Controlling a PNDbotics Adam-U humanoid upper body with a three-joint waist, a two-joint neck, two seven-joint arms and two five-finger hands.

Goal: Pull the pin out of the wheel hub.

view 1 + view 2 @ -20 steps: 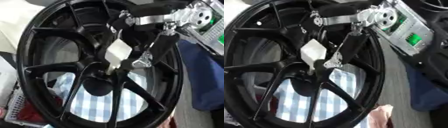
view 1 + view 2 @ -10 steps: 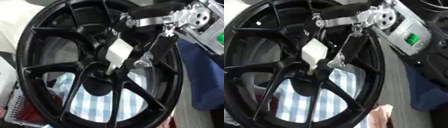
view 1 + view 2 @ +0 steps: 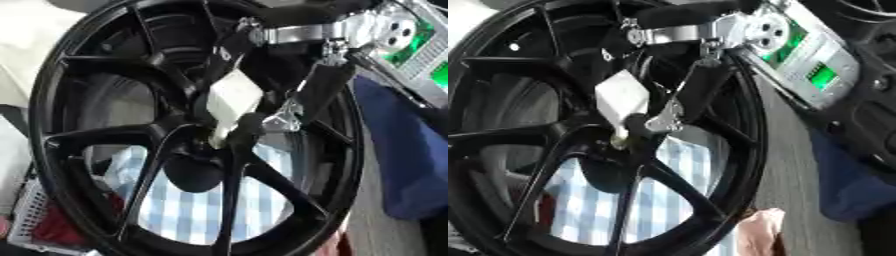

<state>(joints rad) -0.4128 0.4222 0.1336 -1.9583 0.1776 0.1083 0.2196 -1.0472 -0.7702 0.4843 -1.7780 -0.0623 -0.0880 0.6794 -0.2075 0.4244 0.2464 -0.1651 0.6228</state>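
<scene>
Left eye view: a black wheel hub (image 3: 105,135) stands nearly upright and fills most of the picture, its spokes meeting at a dark centre boss (image 3: 194,172). The right hand (image 3: 262,107) reaches in from the upper right across the rim; its black fingers, with a pale block between them, curl down onto a small pale pin (image 3: 216,141) just above the centre where the spokes join. The pin's pale shaft shows below the block, but whether it is seated or partly drawn cannot be told. Through the lower spokes a blue-and-white checked cloth (image 3: 201,210) shows behind the wheel. At the lower left, a light mesh basket (image 3: 26,220) with something red in it sits beyond the rim. A dark blue object (image 3: 402,160) lies to the right of the wheel, cut off by the edge. The wrist's silver plate and green board (image 3: 411,45) are cropped at the upper right corner.

Right eye view: the same grasp sits further left, and the wrist's silver housing (image 3: 798,55) is seen more fully. Something pink and crumpled (image 3: 761,232) shows at the bottom edge just right of the rim, partly cut off; contact with the wheel cannot be told. The grey table (image 3: 789,150) runs along the right of the wheel.
</scene>
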